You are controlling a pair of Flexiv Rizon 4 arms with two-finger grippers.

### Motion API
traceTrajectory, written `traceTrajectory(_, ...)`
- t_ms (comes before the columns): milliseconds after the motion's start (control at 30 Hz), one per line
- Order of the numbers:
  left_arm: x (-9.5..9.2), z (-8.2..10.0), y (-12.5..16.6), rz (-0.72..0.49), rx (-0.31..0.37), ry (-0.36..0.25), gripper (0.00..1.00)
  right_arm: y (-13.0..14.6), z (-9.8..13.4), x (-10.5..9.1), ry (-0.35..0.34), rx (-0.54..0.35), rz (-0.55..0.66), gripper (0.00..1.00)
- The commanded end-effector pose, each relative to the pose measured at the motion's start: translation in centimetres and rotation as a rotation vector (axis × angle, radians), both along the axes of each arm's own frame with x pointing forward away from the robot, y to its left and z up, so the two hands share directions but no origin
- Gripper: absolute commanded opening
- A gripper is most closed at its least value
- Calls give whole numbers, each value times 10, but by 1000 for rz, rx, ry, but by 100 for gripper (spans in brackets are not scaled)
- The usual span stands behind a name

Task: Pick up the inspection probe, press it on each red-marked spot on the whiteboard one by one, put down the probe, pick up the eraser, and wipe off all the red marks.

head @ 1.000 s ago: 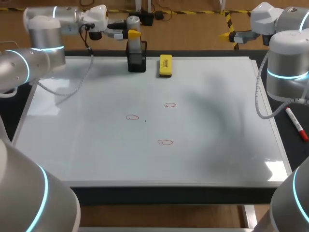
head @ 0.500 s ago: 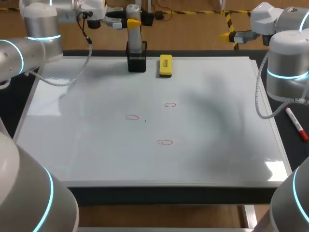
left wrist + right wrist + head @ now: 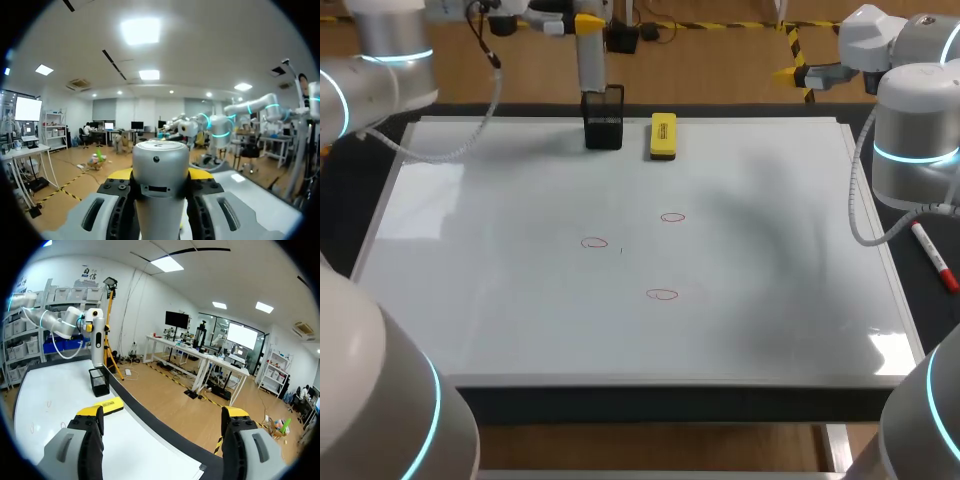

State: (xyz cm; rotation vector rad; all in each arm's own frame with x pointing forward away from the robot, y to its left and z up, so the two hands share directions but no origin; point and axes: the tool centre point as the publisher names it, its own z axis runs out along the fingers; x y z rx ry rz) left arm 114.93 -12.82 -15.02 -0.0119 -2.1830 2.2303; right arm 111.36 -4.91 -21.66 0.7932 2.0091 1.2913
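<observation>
Silver probe (image 3: 590,62) is hanging upright in the left end effector (image 3: 582,22), over the black holder (image 3: 604,122).
Both yellow-tipped fingers (image 3: 119,174) are pressing on the probe's sides, clenched around it just below its rounded top; its lower end is sitting about level with the holder's rim, and it is hard to say whether it is inside. The holder is standing at the far edge of the whiteboard (image 3: 770,250), with the yellow eraser (image 3: 663,136) lying just beside it. Three red marks (image 3: 662,294) are showing near the board's middle, well apart from the probe. The right end effector (image 3: 162,425) is hanging released, fingers spread wide, off the board's far right corner.
</observation>
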Motion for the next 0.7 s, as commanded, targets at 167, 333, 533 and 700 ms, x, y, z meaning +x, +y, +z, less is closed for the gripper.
traceTrajectory(167,-25,20,30,153,37,1,0,0,0,0,1,-1,1,100)
traceTrajectory(333,-39,21,51,223,34,-15,0,0,0,0,1,-1,1,100)
traceTrajectory(533,-56,13,76,275,30,-56,0,0,0,0,1,-1,1,100)
traceTrajectory(700,-69,5,95,329,18,-60,0,0,0,0,1,-1,1,100)
